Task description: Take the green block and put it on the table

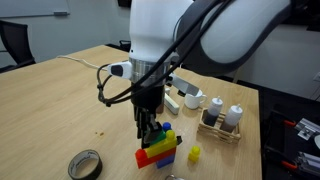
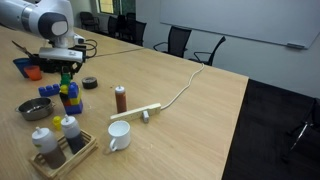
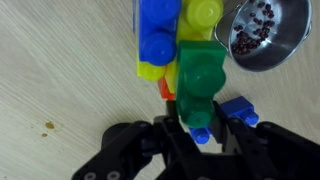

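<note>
The green block (image 3: 198,75) sits on top of a stack of blue, yellow and red blocks (image 1: 160,148) on the wooden table (image 1: 70,100). The stack also shows in an exterior view (image 2: 68,96). In the wrist view my gripper (image 3: 198,122) has a finger against each side of the green block and is shut on it. In both exterior views the gripper (image 1: 150,124) (image 2: 66,76) comes straight down onto the top of the stack. Most of the green block is hidden there by the fingers.
A metal bowl (image 3: 265,35) with dark bits and a loose blue block (image 3: 238,108) lie beside the stack. A small yellow block (image 1: 194,153), a tape roll (image 1: 85,163), a shaker rack (image 1: 222,120), a white mug (image 2: 118,137) and a brown bottle (image 2: 121,98) stand nearby.
</note>
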Robot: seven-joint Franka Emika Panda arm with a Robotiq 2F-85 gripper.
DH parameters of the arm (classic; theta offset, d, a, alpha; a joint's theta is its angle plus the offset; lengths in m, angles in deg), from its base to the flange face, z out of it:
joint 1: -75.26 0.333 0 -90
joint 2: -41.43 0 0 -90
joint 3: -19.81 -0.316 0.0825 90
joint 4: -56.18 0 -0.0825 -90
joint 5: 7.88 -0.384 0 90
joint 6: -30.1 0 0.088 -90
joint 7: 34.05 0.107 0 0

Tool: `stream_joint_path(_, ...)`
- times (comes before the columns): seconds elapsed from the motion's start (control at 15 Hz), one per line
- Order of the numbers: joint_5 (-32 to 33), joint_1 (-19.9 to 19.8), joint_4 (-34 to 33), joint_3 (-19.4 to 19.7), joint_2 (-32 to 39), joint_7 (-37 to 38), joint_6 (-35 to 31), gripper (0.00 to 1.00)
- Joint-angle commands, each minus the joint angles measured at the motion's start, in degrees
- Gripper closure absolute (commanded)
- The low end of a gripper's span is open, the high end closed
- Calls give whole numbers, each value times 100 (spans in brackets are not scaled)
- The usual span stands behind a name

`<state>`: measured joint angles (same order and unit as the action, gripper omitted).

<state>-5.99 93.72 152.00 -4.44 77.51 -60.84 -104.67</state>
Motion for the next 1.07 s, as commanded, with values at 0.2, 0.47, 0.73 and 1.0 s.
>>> stream_joint_path(0.2,-54,-24,12,-55,-152,-187,61,90)
stream_joint_path(0.47,-54,-28,60,-72,-344,-196,-5,90)
stream_joint_path(0.73,-140,-102,197,-67,-662,-160,-175,90)
stream_joint_path(1.0,-235,-235,890,-67,-1237,-107,-411,90)
